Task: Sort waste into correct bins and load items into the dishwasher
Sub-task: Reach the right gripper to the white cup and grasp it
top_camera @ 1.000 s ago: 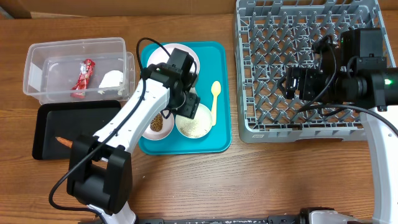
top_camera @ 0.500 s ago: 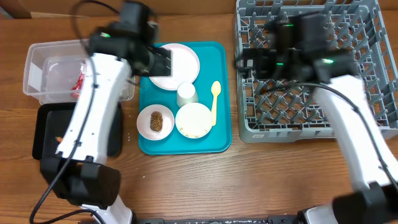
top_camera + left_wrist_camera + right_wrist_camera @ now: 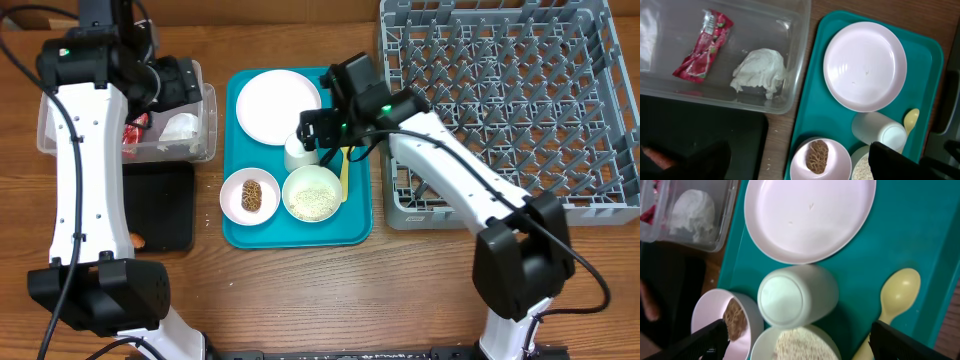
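Note:
My left gripper [image 3: 185, 82] hovers open over the clear tub [image 3: 207, 128], which holds the red wrapper [image 3: 702, 46] and the crumpled napkin [image 3: 760, 71]. An orange carrot [image 3: 135, 240] lies on the black tray [image 3: 165, 205]. My right gripper [image 3: 325, 135] hangs open above the white cup [image 3: 797, 296], which stands upside down on the teal tray [image 3: 350, 228]. Around the cup are the white plate [image 3: 278, 107], a bowl with a brown food piece [image 3: 250, 196], a bowl of rice [image 3: 313, 194] and the yellow spoon [image 3: 897, 297]. Neither gripper holds anything.
The grey dish rack [image 3: 500, 100] fills the right side, its pegs bare. My right arm stretches from the rack's front edge across to the tray. Bare wooden table [image 3: 300, 290] runs along the front.
My left arm has swung from the teal tray back and left over the tub, its jaws opening wider. The right arm has come from over the rack to above the cup.

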{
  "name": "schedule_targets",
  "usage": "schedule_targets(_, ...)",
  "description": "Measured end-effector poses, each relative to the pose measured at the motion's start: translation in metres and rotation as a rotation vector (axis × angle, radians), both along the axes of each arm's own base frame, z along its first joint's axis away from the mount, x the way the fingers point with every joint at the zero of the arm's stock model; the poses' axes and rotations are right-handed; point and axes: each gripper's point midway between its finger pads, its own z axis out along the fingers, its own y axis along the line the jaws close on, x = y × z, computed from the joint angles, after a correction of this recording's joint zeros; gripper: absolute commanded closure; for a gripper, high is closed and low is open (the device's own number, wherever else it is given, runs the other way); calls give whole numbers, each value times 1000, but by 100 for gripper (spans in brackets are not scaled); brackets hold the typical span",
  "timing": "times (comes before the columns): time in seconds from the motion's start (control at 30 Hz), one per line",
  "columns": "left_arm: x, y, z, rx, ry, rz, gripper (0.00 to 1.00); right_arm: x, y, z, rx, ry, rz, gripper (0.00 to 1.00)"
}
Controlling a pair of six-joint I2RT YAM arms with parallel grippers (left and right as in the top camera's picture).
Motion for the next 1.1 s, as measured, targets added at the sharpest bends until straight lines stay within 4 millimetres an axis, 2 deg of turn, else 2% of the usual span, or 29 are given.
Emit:
schedule_targets(0.13,0,4,0,0,0,9,9,2,16,-13,-58,-53,-19,7)
schedule_targets(0.27,0,4,0,1,1,7,9,-3,29,-37,-130,-66,-17,8)
schedule_targets(0.33,-1,4,0,1,1,7,9,-6,31,-50,-156,-56,-17,8)
schedule_targets(0.47,-2,4,-1,0,7,7,9,-3,27,-67,-191,-46,-33,17)
schedule_targets(0.73,-3,4,-1,0,12,6,8,6,28,-65,-186,-80,-49,21)
schedule_targets(0.97,-3,4,-1,0,12,6,8,9,28,-65,-192,-93,-51,41)
schedule_targets(1.1,-3,4,-1,0,12,6,8,11,28,-64,-194,-98,-56,41)
